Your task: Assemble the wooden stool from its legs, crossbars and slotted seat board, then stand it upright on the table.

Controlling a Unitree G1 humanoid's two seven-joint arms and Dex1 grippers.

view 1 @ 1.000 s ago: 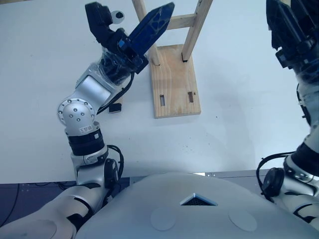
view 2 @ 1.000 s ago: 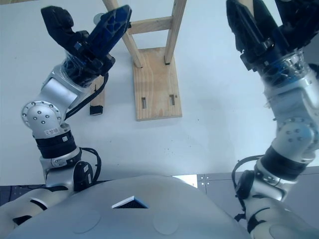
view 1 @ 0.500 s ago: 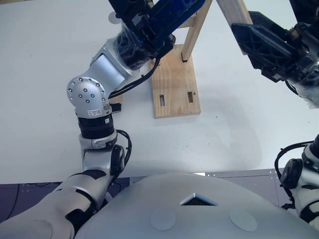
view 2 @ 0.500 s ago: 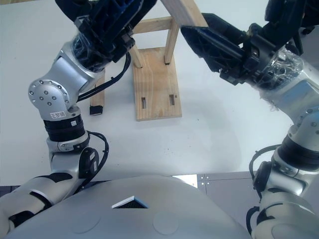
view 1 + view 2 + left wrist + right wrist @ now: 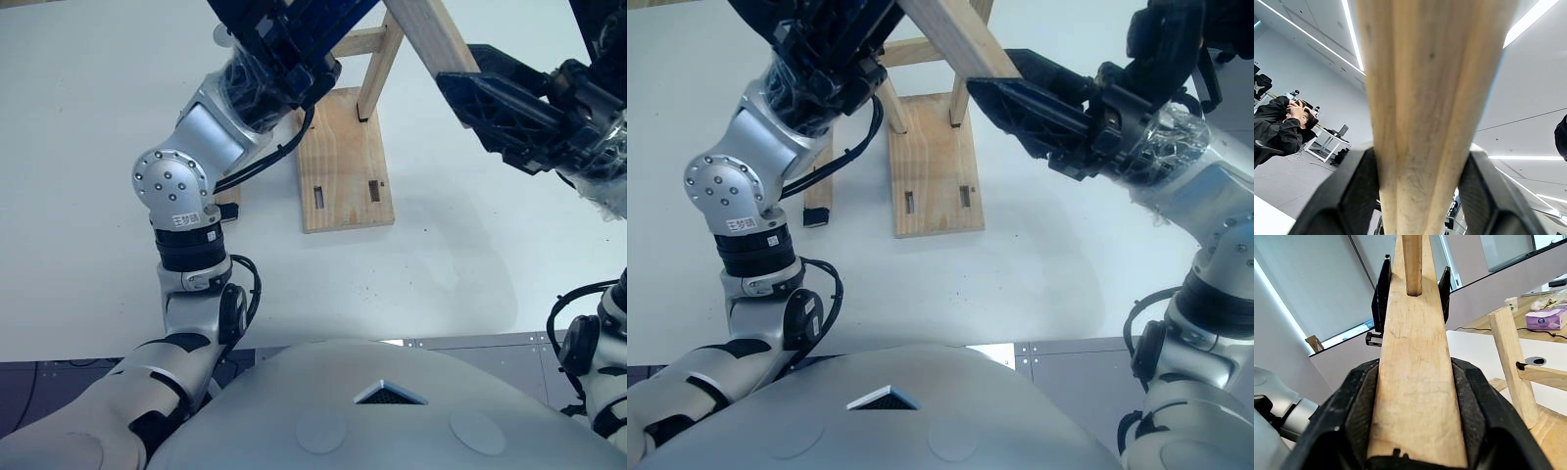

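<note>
1. Short pale wooden piece with a dark end (image 5: 227, 204): flat on the white table (image 5: 78, 147), partly behind the left arm.
2. Left gripper (image 5: 1420, 166): clamped on the long pale wooden leg (image 5: 431, 34), held in the air.
3. Flat slotted seat board (image 5: 343, 186): on the table. Two upright legs (image 5: 377, 69) with a crossbar (image 5: 358, 41) fill the far slots; the near slots (image 5: 319, 196) are empty.
4. Right gripper (image 5: 1413, 396): closed on the same leg's lower end.

Status: roughly half built. Seating the second leg set and righting the stool are left.

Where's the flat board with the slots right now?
The seat board lies flat at the middle of the table, with two legs standing in its far end.
</note>
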